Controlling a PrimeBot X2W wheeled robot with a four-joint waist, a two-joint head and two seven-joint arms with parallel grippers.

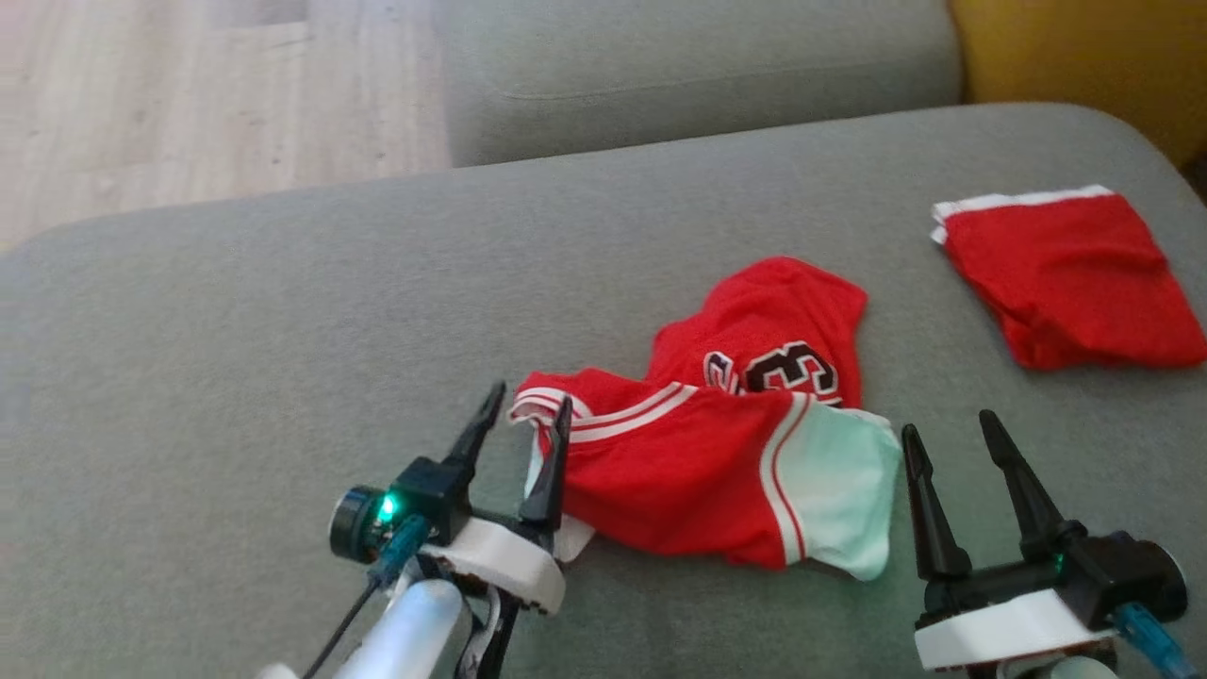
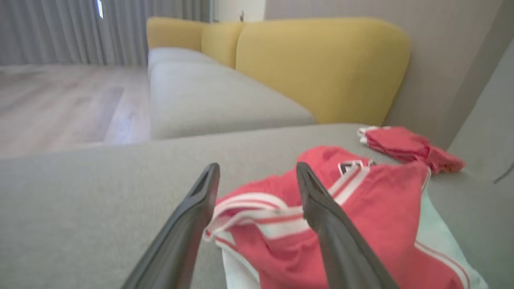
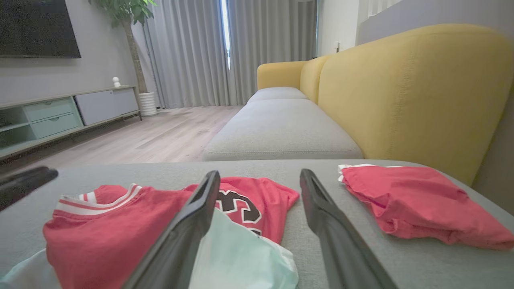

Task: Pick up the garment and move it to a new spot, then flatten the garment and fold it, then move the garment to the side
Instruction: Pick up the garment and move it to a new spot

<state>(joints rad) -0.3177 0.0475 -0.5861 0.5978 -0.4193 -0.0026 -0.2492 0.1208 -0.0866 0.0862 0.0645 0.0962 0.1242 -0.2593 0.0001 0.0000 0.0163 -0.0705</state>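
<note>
Matt cloth garment (image 1: 679, 471), woven sofa (image 1: 283, 330)

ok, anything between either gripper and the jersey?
Nothing visible. The left gripper is open, its fingers either side of the striped edge of the jersey. The right gripper hangs open beside the pale lining, bare cushion between. The folded shorts lie further right, out of the way.

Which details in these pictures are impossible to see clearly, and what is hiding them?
1. Full number on the jersey: head view, its own fold covers part; right wrist view, the right gripper blocks part.
2. Whether the left gripper touches the jersey: head view, a finger overlaps the striped edge; left wrist view is blurred.
3. Kind of the folded red garment: its folds hide the shape.
</note>
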